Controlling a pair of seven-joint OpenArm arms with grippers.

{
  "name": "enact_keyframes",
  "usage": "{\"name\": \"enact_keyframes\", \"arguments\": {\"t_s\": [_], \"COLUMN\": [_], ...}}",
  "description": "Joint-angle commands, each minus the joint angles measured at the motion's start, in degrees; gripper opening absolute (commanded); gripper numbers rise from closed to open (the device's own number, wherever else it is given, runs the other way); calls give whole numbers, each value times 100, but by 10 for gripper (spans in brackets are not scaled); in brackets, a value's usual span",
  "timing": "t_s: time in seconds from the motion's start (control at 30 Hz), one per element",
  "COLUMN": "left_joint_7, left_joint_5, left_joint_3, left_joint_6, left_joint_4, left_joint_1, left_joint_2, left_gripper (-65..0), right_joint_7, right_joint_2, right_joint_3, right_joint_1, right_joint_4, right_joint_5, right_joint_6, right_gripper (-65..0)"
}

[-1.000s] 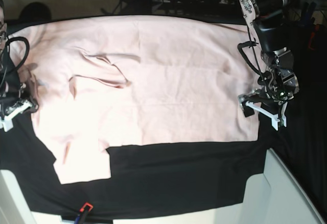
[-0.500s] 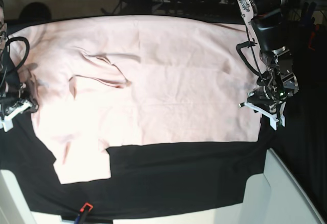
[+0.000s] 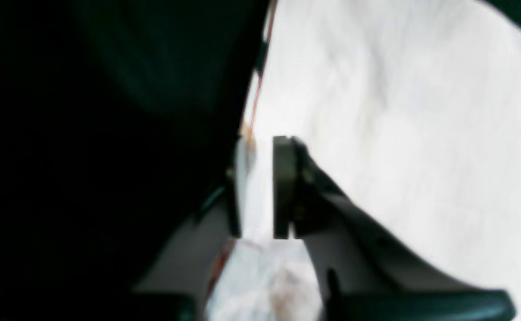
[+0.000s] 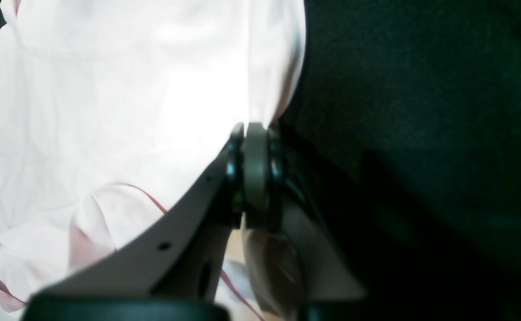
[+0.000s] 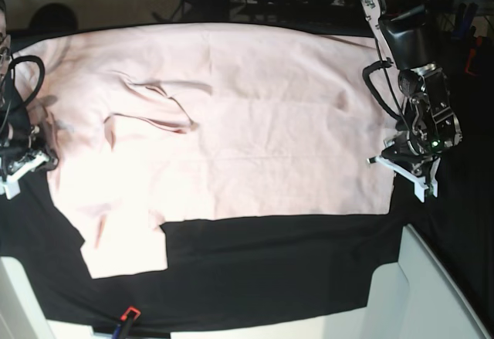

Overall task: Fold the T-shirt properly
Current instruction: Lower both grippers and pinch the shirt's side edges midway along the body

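Both claws are at the pale pink T-shirt (image 5: 231,123), which lies spread on the black table cloth (image 5: 278,269) between them: left gripper (image 5: 405,171) closing on one side edge, right gripper (image 5: 19,165) pinching the opposite edge.

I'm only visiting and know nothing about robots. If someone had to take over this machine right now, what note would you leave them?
Left hand: nearly shut, with the T-shirt's edge between its fingers, at the shirt's side on the right of the base view.
Right hand: shut, pinching the shirt's edge at the opposite side.
T-shirt: spread almost flat on the black table cloth, plain side up, with a few wrinkles near the neck and one sleeve sticking out toward the front.
Done: shirt laid out, right hand's edge gripped.
Left: every fold. Probably lift both edges together and bring them across.
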Motion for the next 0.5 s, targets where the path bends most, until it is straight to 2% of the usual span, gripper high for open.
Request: {"name": "enact_keyframes", "arguments": {"t_s": [0.0, 0.03, 0.2, 0.27, 0.3, 0.37, 0.47], "left_joint_7": [-80, -89, -89, -89, -80, -53, -53], "left_joint_5": [-44, -44, -44, -44, -44, -44, -44], "left_joint_3": [-8, -8, -34, -271, -465, -808, -966], "left_joint_6": [-14, -14, -14, -14, -14, -14, -40], "left_joint_4": [97, 97, 141, 150, 124, 45, -105], "left_joint_1": [-88, -88, -115, -132, -211, -308, -440], "left_joint_2": [-56, -56, -47, -47, -47, -47, -64], "left_gripper": [-626, -650, -647, -642, -618, -526, -314], "right_joint_7": [74, 74, 74, 74, 74, 74, 74], "right_joint_2": [109, 100, 91, 91, 91, 91, 109], "right_joint_3": [-3, -3, -3, -3, -3, -3, -3], "right_joint_1": [130, 130, 130, 130, 130, 130, 130], "right_joint_4": [87, 87, 87, 87, 87, 87, 87], "right_joint_5": [67, 67, 67, 67, 67, 67, 67], "right_joint_6": [58, 58, 58, 58, 58, 58, 58], "right_gripper": [-649, -649, -649, -649, -649, -649, -649]}}
